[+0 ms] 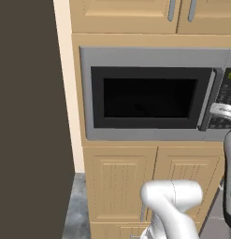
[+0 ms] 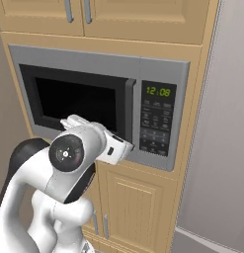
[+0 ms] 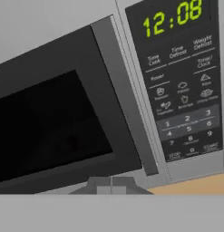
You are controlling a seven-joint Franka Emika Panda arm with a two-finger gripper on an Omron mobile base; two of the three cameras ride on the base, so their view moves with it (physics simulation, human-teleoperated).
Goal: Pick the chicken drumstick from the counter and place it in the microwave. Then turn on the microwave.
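Observation:
The microwave is built into light wooden cabinetry, and its black window door is closed. Its dark keypad panel sits to the right, with a green clock lit at the top. My gripper is shut and holds nothing. It hovers just in front of the door's lower right corner, by the grey vertical handle and left of the keypad. The chicken drumstick is hidden, since nothing can be made out behind the dark window. The counter is partly in view.
Wooden cabinet doors stand below the microwave, and more cabinets hang above it. A dark tall panel rises on the left. A grey flat surface stands to the right of the cabinetry.

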